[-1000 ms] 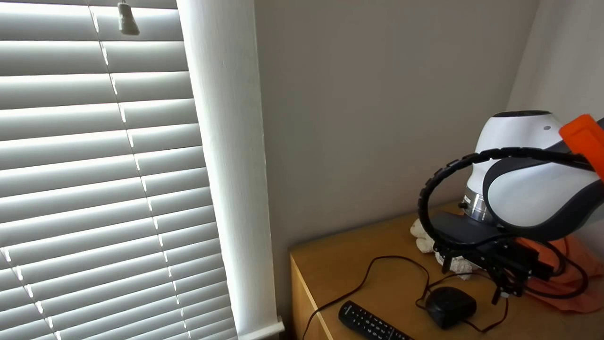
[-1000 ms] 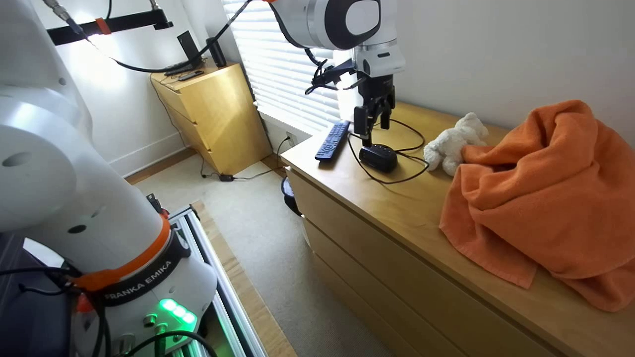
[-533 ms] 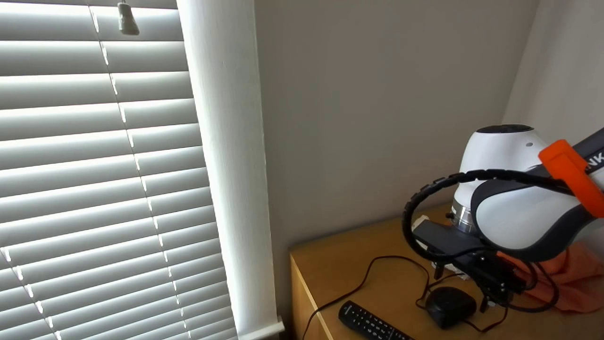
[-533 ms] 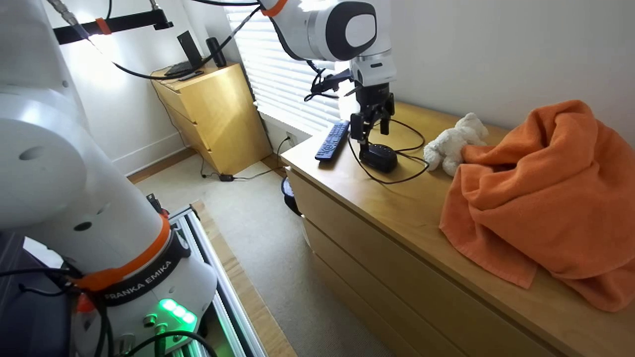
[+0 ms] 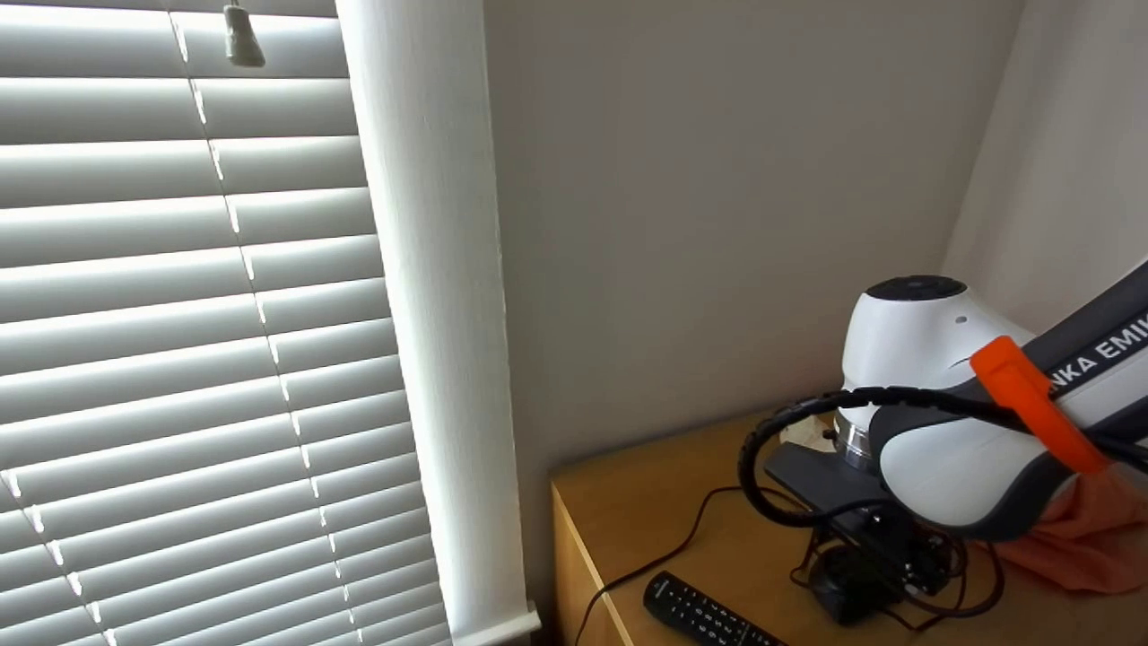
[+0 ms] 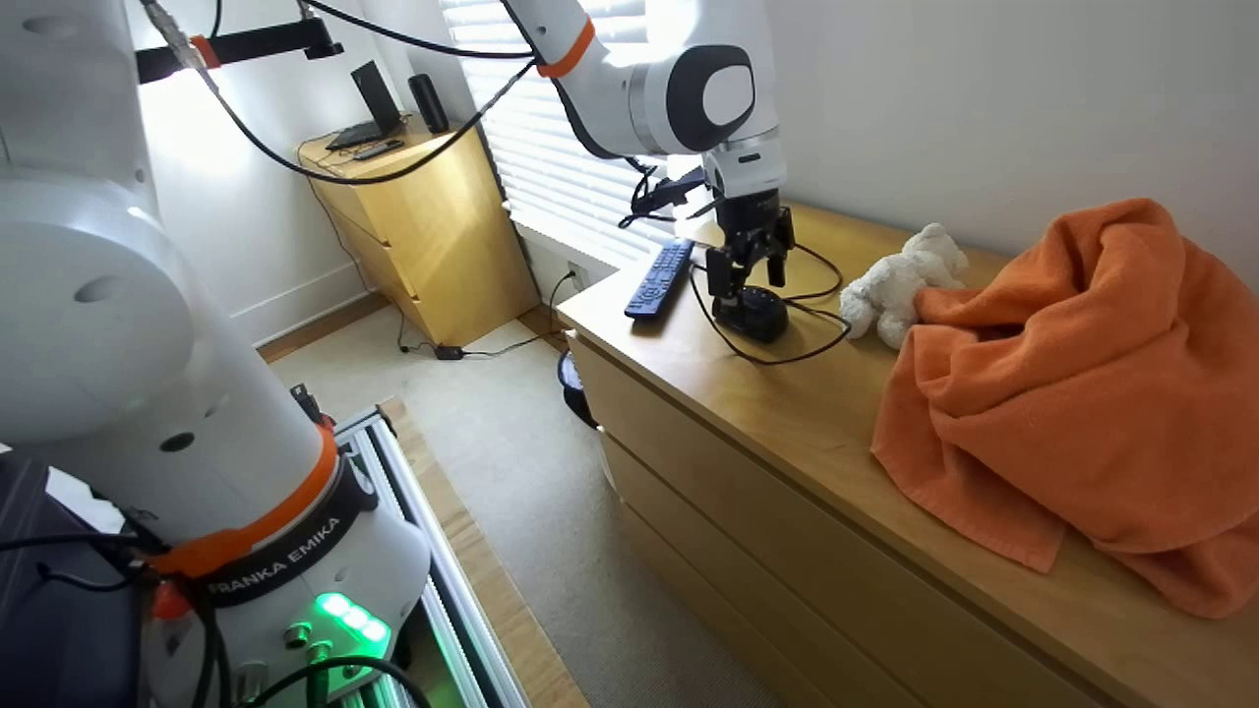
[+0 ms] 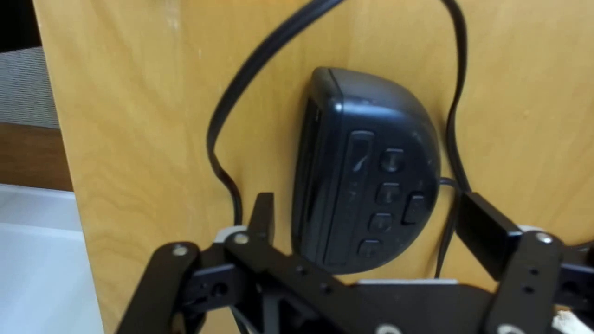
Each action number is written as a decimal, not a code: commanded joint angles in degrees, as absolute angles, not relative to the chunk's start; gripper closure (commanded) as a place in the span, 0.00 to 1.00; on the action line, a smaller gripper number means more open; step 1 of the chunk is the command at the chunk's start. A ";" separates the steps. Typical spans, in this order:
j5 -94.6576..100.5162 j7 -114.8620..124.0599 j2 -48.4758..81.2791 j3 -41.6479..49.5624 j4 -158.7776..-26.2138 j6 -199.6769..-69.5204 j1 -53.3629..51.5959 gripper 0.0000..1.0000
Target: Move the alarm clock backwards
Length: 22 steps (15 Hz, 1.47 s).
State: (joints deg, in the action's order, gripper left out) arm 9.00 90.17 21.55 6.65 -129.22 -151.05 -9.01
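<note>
The alarm clock (image 6: 762, 315) is a small black rounded device with buttons on top, lying on the wooden dresser (image 6: 836, 413). It shows large in the wrist view (image 7: 371, 176) and is partly covered by the gripper in an exterior view (image 5: 841, 583). A thin black cord leaves its rounded back. My gripper (image 7: 373, 218) is open above the clock, pointing down. One finger is beside the clock's flat display side, the other off its rounded back near the cord. Gaps show between fingers and clock in the wrist view. In an exterior view the gripper (image 6: 752, 277) is low over the clock.
A black remote control (image 6: 660, 278) lies beside the clock near the dresser's end. A white plush toy (image 6: 900, 285) and an orange towel (image 6: 1072, 393) lie on the other side. The cord (image 7: 236, 88) loops around the clock. A wall stands behind the dresser.
My gripper has moved down toward the alarm clock, and in an exterior view it has shifted left to cover part of it. The fingers remain apart. The clock has not moved.
</note>
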 commanded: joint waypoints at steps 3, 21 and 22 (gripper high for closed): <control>9.23 91.10 24.41 7.62 -127.00 -148.93 -10.43 0.00; 12.20 91.71 25.15 11.13 -126.90 -154.89 -14.78 0.43; 12.62 91.78 24.69 11.48 -126.98 -157.22 -15.14 0.43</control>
State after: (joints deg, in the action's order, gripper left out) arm 10.83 90.76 26.27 10.79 -125.87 -152.91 -14.16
